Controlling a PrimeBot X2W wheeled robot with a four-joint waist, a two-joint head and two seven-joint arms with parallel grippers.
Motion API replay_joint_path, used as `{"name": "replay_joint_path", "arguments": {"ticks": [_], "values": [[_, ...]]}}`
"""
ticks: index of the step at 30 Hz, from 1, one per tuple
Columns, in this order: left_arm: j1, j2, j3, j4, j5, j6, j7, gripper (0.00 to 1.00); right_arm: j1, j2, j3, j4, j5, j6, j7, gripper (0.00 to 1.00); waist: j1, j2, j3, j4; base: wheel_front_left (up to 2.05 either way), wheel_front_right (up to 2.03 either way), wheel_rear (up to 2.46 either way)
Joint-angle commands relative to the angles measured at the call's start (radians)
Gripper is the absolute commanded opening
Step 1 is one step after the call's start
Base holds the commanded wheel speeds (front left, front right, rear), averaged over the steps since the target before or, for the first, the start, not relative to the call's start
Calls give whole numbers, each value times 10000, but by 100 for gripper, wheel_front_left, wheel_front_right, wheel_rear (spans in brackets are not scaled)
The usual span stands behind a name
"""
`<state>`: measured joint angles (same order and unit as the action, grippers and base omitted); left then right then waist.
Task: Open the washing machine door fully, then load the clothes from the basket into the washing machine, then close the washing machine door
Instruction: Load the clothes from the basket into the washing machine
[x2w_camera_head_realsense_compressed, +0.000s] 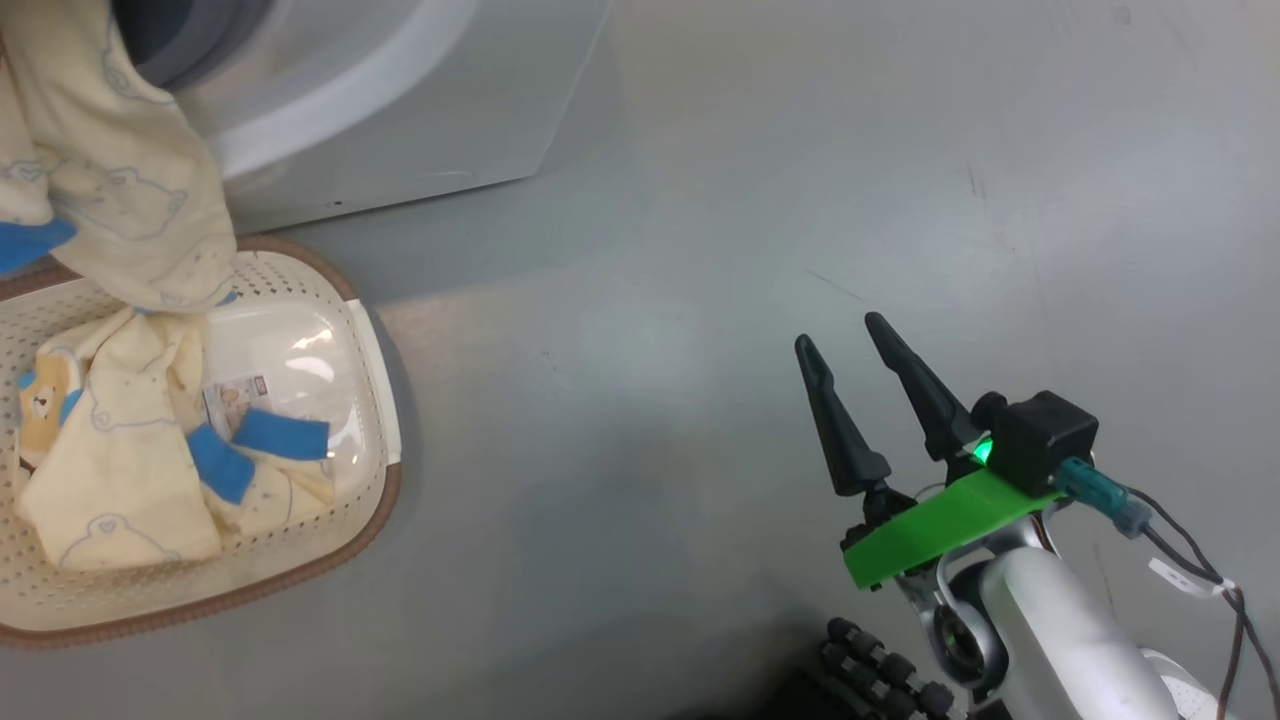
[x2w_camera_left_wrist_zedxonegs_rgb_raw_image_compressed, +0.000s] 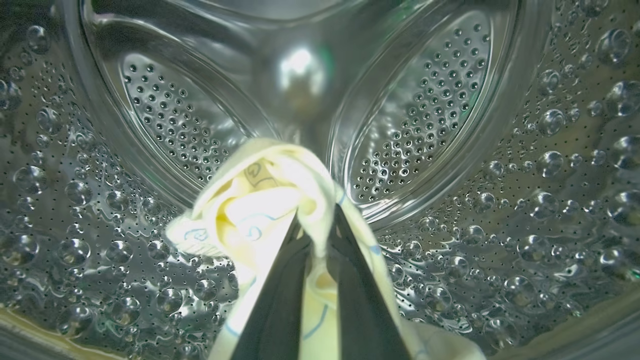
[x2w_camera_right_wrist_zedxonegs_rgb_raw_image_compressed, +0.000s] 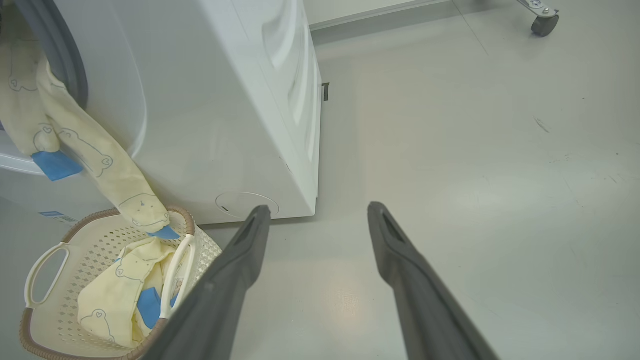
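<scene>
Left wrist view, left jaws pinching soft garment (x2w_camera_left_wrist_zedxonegs_rgb_raw_image_compressed: 260, 200), dimpled drum (x2w_camera_left_wrist_zedxonegs_rgb_raw_image_compressed: 500, 200), right jaws spread

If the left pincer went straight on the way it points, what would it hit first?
Probably the drum's steel back wall, though depth is unclear; the left pincer grips a cream garment.

A black caster wheel (x2w_camera_right_wrist_zedxonegs_rgb_raw_image_compressed: 544, 24) stands on the grey floor (x2w_camera_right_wrist_zedxonegs_rgb_raw_image_compressed: 450, 150) (faintly scuffed).

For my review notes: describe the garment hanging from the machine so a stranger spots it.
Find the white washing machine. From its grey-rimmed mouth a cream-yellow garment with bear outlines hangs down to the basket. Only this one dangles; the other garment lies heaped in the basket.
</scene>
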<state>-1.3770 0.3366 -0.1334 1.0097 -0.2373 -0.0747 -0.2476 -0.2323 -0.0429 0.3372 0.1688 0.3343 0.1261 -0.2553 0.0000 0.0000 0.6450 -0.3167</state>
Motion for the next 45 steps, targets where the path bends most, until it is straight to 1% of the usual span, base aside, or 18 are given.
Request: {"name": "replay_joint_path", "arguments": {"ticks": [1,6,8,13,16,17,18,19,20,21,22,24,29,34,39,45], "values": [[-511,540,117,-441,120,48,-141,0,87,-74,196,-255,13,46,-65,100,0,0,16,-8,0,0,0],[-552,626,273,-950,197,201,-141,0,53,-74,163,-283,-7,46,-65,100,0,0,148,-42,0,0,0],[-410,633,272,-923,247,213,-141,0,40,-74,142,-280,-2,46,-65,100,0,0,169,-41,0,0,0],[-383,586,99,3,292,111,-76,0,51,-74,190,-240,18,46,-65,100,0,0,130,-22,0,0,0],[-596,550,-91,572,353,14,179,0,56,-74,216,-209,37,46,-65,100,0,0,80,-4,0,0,0],[-674,537,-143,693,367,-15,189,4,56,-74,224,-198,42,46,-65,100,0,0,61,3,0,0,0],[-737,517,-176,843,366,-26,255,16,58,-74,230,-186,50,46,-65,100,0,0,36,11,0,0,0],[-800,508,-255,1006,401,-60,384,27,64,-74,232,-174,58,46,-65,100,0,0,12,19,0,0,0],[-868,501,-315,1164,419,-86,513,35,69,-74,236,-163,61,46,-65,100,0,0,-10,26,0,0,0],[-929,477,-380,1319,437,-116,666,47,75,-74,237,-159,68,46,-65,100,0,0,-32,37,0,0,0],[-992,440,-457,1428,461,-155,764,51,79,-74,230,-156,71,46,-65,100,0,0,-49,50,0,0,0],[-1104,320,-526,1687,427,-198,1062,100,89,-74,222,-146,71,46,-65,100,0,0,-84,79,0,0,0],[-1322,124,-708,2170,379,-290,1816,100,79,-74,210,-119,74,46,-65,100,0,0,-161,150,0,0,0],[-1335,16,-762,2362,288,-261,2076,100,61,-74,198,-82,81,46,-65,100,0,0,-303,207,0,0,0],[-1268,-192,-765,2455,159,-122,2101,100,74,-74,114,-41,48,46,-65,100,0,0,-457,342,0,0,0],[-1010,-443,-708,2500,-26,24,1796,100,54,-74,35,-17,-17,46,-65,100,0,0,-697,553,0,0,0]]}}
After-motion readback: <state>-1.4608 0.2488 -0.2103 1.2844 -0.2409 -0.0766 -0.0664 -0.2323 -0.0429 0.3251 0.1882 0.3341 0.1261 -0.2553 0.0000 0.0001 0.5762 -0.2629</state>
